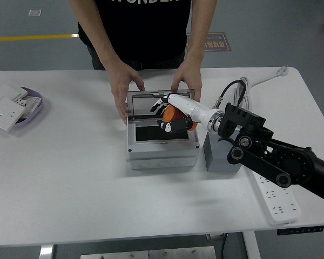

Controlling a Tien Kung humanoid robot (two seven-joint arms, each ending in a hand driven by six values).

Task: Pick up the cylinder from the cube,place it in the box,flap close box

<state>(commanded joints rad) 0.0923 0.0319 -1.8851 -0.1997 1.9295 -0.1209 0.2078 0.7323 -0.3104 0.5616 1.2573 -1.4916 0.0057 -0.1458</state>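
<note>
An orange cylinder (173, 115) is at the back right part of the open grey box (162, 154). My right hand (164, 114), white with black fingertips, has opened around it, just above the box's dark inside. The grey cube (220, 155) stands right of the box, under my right forearm, with nothing on top of it. The box's clear lid (146, 101) stands upright at the back. A person at the far side holds the lid's two sides with both hands (124, 89). My left arm is out of the picture.
A purple dish (33, 110) with white switch plates (4, 114) sits at the far left. A white power strip (281, 202) lies at the right front, and a cable coil (243, 91) lies behind my right arm.
</note>
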